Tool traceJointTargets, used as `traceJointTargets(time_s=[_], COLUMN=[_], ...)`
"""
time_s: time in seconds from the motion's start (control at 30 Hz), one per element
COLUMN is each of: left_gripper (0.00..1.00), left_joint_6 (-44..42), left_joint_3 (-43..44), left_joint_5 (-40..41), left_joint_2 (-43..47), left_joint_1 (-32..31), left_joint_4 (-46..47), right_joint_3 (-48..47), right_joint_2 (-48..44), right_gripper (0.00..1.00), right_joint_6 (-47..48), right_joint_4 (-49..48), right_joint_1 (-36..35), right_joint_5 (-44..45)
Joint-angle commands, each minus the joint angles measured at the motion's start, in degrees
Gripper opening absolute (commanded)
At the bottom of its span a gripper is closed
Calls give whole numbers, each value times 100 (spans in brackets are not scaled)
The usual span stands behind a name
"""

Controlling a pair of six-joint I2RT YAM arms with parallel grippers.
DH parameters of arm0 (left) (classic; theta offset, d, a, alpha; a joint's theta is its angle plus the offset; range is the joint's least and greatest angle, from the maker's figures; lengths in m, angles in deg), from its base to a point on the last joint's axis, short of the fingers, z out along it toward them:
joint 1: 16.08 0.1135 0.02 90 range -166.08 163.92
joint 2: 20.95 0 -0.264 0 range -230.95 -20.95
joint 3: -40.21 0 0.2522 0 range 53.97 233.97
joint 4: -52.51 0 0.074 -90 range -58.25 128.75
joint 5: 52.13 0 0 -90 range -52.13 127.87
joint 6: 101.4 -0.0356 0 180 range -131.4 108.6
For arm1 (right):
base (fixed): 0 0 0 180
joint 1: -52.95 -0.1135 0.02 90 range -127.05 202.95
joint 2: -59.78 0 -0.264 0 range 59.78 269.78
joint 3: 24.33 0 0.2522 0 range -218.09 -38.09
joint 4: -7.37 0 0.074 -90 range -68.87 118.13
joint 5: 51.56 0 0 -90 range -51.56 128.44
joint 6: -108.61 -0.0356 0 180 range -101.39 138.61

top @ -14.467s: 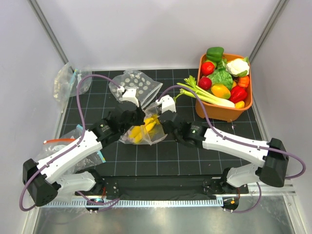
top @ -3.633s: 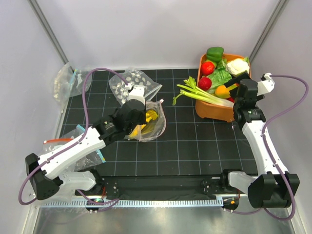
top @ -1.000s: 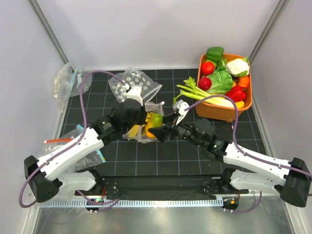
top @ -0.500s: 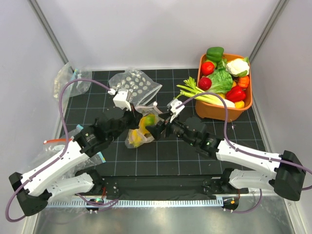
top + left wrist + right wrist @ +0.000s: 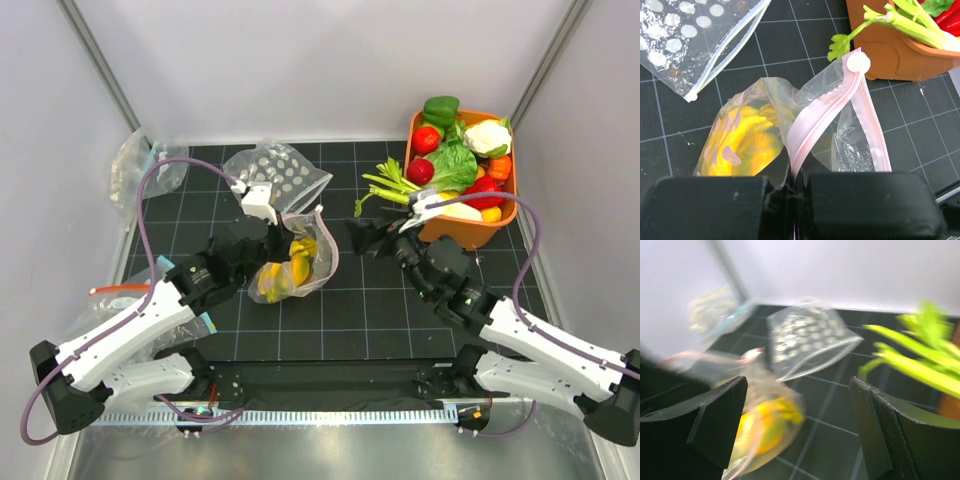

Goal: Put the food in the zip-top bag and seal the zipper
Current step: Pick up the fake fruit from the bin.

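Clamped with the left gripper [image 5: 794, 182] on the zipper [image 5: 826, 112], jaws pressed together over the pale pink strip at bottom centre of the left wrist view. Spread wide at the right gripper [image 5: 799, 392], nothing between the fingers, hovering right of centre in the top view, between bag and bin.

Hanging from that pinch toward frame centre: the zip-top bag [image 5: 752, 142], mouth gaping, yellow food [image 5: 747, 150] bulging at its lower left. Likely light, limp, slippery film, prone to sag and twist under the toy load. Best gripped on the stiffer strip, not the wall. For sealing, probably needs a second pinch near the strip's free end by the white tab, then a press along it.

Resting on a black gridded mat [image 5: 360, 300], flat, bare squares showing between bag and bin. Crowded at upper right by the orange bin [image 5: 485, 222], lettuce [image 5: 452, 162] and red fruit [image 5: 420, 170] inside, celery [image 5: 395, 180] overhanging. At upper left, a second dotted bag [image 5: 275, 172]. Closed in by pale walls.
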Motion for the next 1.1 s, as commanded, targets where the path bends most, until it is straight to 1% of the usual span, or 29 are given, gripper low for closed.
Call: traceJointTargets(time_s=[0.0, 0.03, 0.07, 0.1, 0.17, 0.23, 0.27, 0.33, 0.4, 0.43, 0.47, 0.53, 0.57, 0.63, 0.67, 0.7, 0.73, 0.8, 0.87, 0.93, 0.97, 1.07], left_gripper=[1, 0, 0, 0, 0, 0, 0, 0, 0, 0, 0, 0, 0, 0, 0, 1, 0, 0, 1, 1, 0, 0], left_joint_6=[60, 60, 51, 51, 59, 138, 147, 191, 209, 209, 200, 183, 183, 174, 165, 165, 165, 156, 165, 174, 183, 183], left_joint_3=[170, 179, 188, 205, 214, 170, 153, 126, 21, -92, -102, -111, -111, -120, -111, -111, -111, -111, -120, -120, -111, -94], left_joint_5=[156, 147, 130, 121, 42, 15, -19, -2, 50, 77, 112, 165, 174, 165, 139, 130, 112, 86, 59, 33, -11, -37], left_joint_2=[-10, -28, -37, -80, -107, -133, -142, -151, -72, 6, 42, 69, 104, 113, 130, 139, 157, 200, 201, 192, 192, 148], left_joint_1=[19, 19, 19, 19, 19, 19, 19, 19, 19, 19, 19, 19, 19, 19, 19, 19, 19, 19, 19, 19, 19, 19], left_joint_4=[288, 288, 288, 297, 297, 323, 367, 402, 559, 621, 657, 657, 648, 648, 640, 640, 640, 648, 648, 648, 648, 640], right_joint_3=[-459, -486, -521, -539, -661, -741, -863, -1092, -1443, -1549, -1715, -1813, -1857, -1858, -1962, -2076, -2208, -2647, -3129, -3403, -3518, -3449], right_joint_2=[-47, -56, -56, -12, 101, 356, 479, 829, 1068, 1330, 1428, 1631, 1814, 1965, 2174, 2281, 2421, 2850, 3116, 3450, 3520, 3626], right_gripper=[91, 92, 95, 99, 100, 100, 100, 100, 100, 100, 100, 100, 100, 100, 100, 100, 100, 100, 100, 100, 100, 100], right_joint_6=[-736, -887, -1028, -1194, -1599, -1906, -1977, -2083, -2285, -2390, -2644, -2952, -3337, -3594, -3743, -4093, -4244, -4569, -4676, -4807, -4808, -4843], right_joint_4=[989, 1130, 1297, 1368, 1674, 1755, 1799, 1931, 2177, 2273, 2283, 2283, 2257, 2012, 2045, 2167, 2404, 2659, 3054, 3371, 3364, 3145], right_joint_1=[822, 1095, 1620, 1825, 2299, 2477, 2530, 2732, 3012, 3127, 3267, 3662, 3795, 4154, 4243, 4331, 4454, 4560, 4613, 4622, 4631, 4640], right_joint_5=[950, 845, 678, 677, 808, 1001, 1245, 1344, 1266, 1179, 1065, 853, 809, 624, 667, 772, 921, 975, 1098, 1221, 1248, 1231])
